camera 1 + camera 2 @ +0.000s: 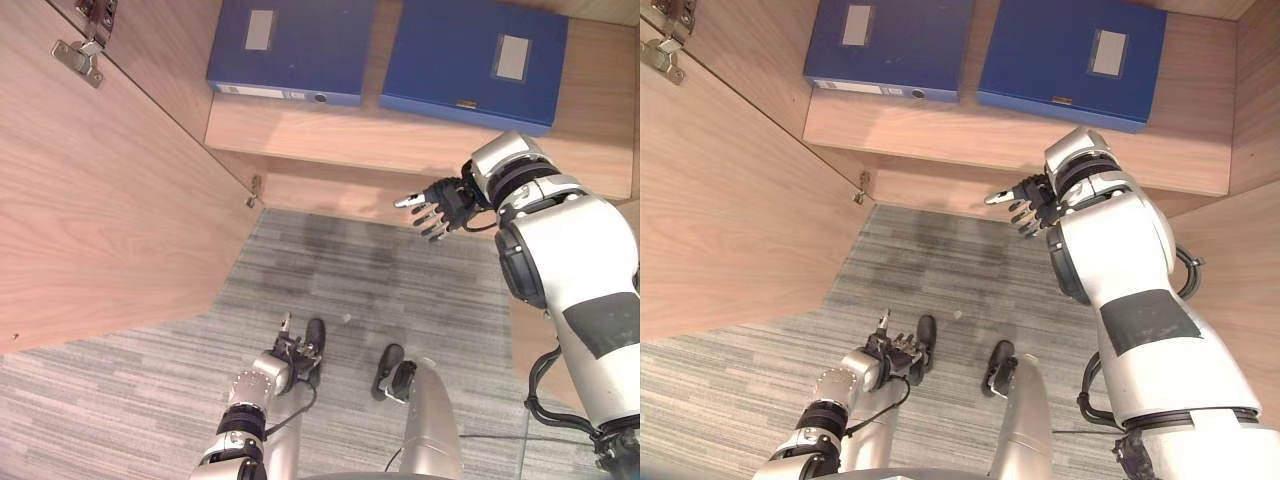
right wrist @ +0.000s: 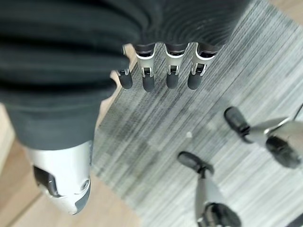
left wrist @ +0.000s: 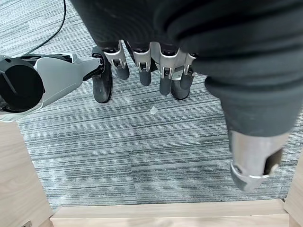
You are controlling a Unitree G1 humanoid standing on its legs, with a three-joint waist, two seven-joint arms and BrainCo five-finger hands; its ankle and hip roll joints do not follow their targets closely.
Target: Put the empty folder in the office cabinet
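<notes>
Both folders (image 1: 290,45) (image 1: 475,60) lie flat on the cabinet shelf (image 1: 400,140). Right hand (image 1: 440,205) near shelf edge, fingers loosely open, empty; left hand (image 1: 290,350) low, relaxed, empty. Risk: open door (image 1: 100,200) at left gets clipped.

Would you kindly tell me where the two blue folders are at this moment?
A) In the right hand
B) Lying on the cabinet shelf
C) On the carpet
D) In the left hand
B: both blue folders lie flat, side by side, on the wooden cabinet shelf, while the right hand and left hand hold nothing.

Grey striped carpet (image 1: 330,290); open wood door (image 1: 90,200).
</notes>
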